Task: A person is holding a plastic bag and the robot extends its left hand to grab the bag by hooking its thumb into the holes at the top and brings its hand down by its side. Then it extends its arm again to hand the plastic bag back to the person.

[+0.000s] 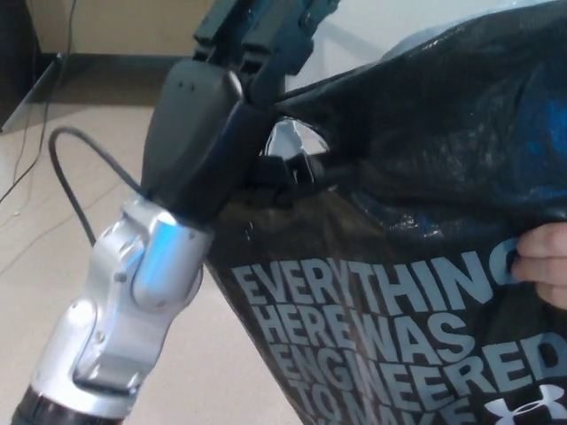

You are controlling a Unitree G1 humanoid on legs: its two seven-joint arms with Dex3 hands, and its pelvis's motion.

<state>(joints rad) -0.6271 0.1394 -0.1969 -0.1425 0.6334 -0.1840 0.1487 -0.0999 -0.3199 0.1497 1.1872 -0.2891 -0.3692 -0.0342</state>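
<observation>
The left hand (217, 115) had its fingers spread upward and its thumb reaching into the handle hole (297, 146) of the black plastic bag (416, 266), which filled the right side, held by a person's hand (542, 264), so hooking looked underway while lowering and returning remained.

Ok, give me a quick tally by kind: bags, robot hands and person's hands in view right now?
Plastic bag: 1
Robot hands: 1, the left hand, thumb at the bag's handle hole
Person's hand: 1, holding the bag's right edge
Total: 3
</observation>
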